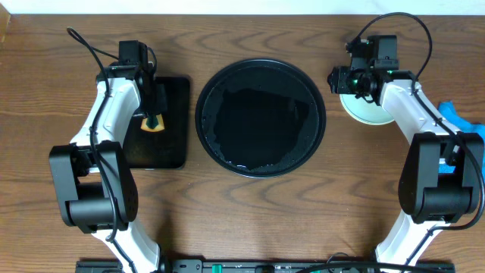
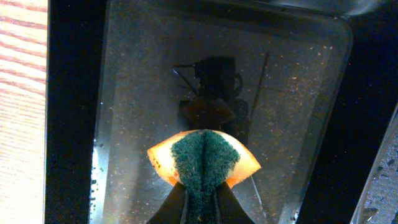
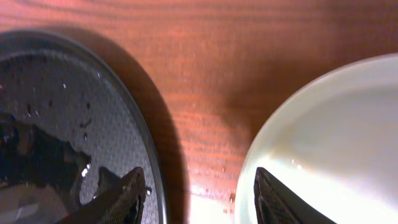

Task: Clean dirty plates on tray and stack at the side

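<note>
Dark wooden counter (image 1: 250, 30) seen from above, with two robot arms reaching in from the near edge. At centre lies the round black tray (image 1: 261, 83). Its surface is wet and speckled, and no plate rests on it.

On the right arm's side of the tray, just beside its rim, sit the plates (image 1: 373, 114). Only the pale top one shows, so the number beneath cannot be counted. In the right wrist view the top plate (image 3: 329, 143) looks glossy, with no smear on the part that shows.

The right gripper (image 3: 199, 199) hangs over the strip of bare wood between the tray and the plates. Its fingers (image 3: 124, 193) are spread apart with nothing between them.

On the other side of the tray, close by, is a smaller rectangular black tray (image 1: 170, 144). Over it, the left gripper (image 2: 200, 208) is clamped on a sponge (image 2: 204, 162), which has orange foam and a green scouring face.

A blue object (image 1: 453, 114) lies at the right-hand edge beyond the plates and cannot be identified.

Judged progress: with the round tray cleared and the plates gathered at its side, the task appears almost complete. What seems left is to set down the sponge and draw both arms back.
</note>
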### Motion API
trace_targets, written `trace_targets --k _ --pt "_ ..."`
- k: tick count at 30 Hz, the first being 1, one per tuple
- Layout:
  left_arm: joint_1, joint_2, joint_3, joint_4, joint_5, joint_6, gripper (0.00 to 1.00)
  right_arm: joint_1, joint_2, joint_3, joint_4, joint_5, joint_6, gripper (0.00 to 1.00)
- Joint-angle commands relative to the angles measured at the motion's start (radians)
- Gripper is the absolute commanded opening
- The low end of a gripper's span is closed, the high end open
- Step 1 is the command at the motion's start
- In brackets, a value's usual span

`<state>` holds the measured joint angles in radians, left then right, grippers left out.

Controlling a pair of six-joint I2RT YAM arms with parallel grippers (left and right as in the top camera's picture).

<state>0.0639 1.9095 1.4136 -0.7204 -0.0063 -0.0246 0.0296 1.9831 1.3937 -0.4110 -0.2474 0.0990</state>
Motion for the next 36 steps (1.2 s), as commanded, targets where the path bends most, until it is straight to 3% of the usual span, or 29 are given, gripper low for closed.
trace_targets --k 1,6,9,11,14,20,27,28,29,31,36 --pt "0.005 0.004 -0.006 0.006 -0.006 0.029 0.09 0.004 -0.001 0.009 -0.029 -0.004 -0.018 0.54" --pt "0.005 0.018 -0.005 0.039 -0.006 0.032 0.09 0.029 -0.001 0.009 -0.071 -0.004 -0.063 0.55" --pt "0.005 0.042 -0.005 0.045 -0.006 0.032 0.21 0.045 -0.001 0.009 -0.071 -0.004 -0.063 0.57" --pt "0.005 0.055 -0.006 0.045 -0.006 0.032 0.40 0.054 -0.001 0.009 -0.061 -0.004 -0.063 0.58" --pt "0.007 0.058 -0.005 0.066 -0.006 0.032 0.55 0.071 -0.001 0.009 -0.056 -0.004 -0.063 0.60" --pt "0.009 0.043 0.016 0.101 -0.006 0.032 0.61 0.142 -0.003 0.011 -0.061 0.032 -0.135 0.73" --pt "0.009 -0.084 0.034 0.110 -0.005 0.031 0.62 0.172 -0.043 0.089 -0.145 0.049 -0.132 0.85" --pt "0.009 -0.106 0.034 0.113 -0.006 0.031 0.68 0.172 -0.054 0.109 -0.168 0.049 -0.130 0.87" --pt "0.009 -0.129 0.034 0.114 -0.005 0.031 0.72 0.172 -0.064 0.121 -0.182 0.049 -0.130 0.99" --pt "0.009 -0.162 0.034 0.113 -0.006 0.031 0.78 0.172 -0.082 0.140 -0.204 0.049 -0.131 0.99" --pt "0.009 -0.182 0.032 0.113 -0.005 0.031 0.80 0.173 -0.093 0.141 -0.264 0.045 -0.130 0.99"
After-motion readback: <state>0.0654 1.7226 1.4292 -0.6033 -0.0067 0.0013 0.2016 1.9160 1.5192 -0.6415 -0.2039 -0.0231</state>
